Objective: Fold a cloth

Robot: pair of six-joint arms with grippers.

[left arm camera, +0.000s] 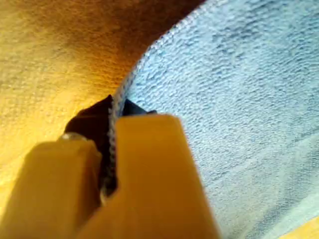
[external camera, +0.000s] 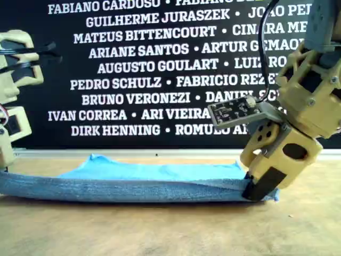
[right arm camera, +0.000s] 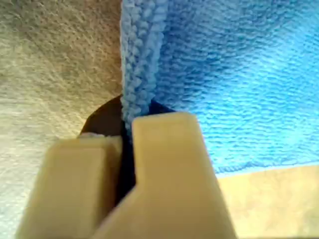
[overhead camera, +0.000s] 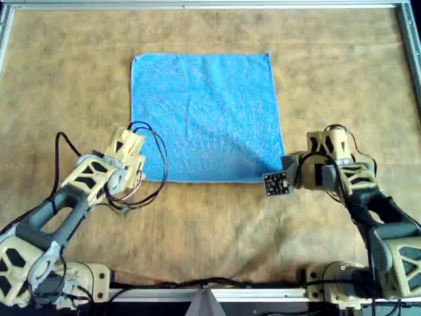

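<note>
Cloth (overhead camera: 207, 115) lies flat at desk (overhead camera: 66, 79) centre, near edge raised; my first claw (left arm camera: 112, 149) and my second claw (right arm camera: 127, 144) each clench a near corner, so lift evenly, carry toward 12 o'clock, keeping hem taut.

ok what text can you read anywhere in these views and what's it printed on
All legible text is white lettering on the black banner behind the table in the exterior view; the edges cut some names off.
"FABIANO CARDOSO • FABIANO..." (top cropped)
"GUILHERME JURASZEK • JOAO PE..."
"MATEUS BITTENCOURT • CINARA ME..."
"ARIANE SANTOS • ARTUR G..." (arm covers the rest)
"AUGUSTO GOULART • LUIZ RO..."
"PEDRO SCHULZ • FABRICIO REZE..."
"BRUNO VERONEZI • DANIEL..."
"IVAN CORREA • ARI VIEIRA..."
"DIRK HENNING • ROMULO A..."
The cloth shows no text.
</note>
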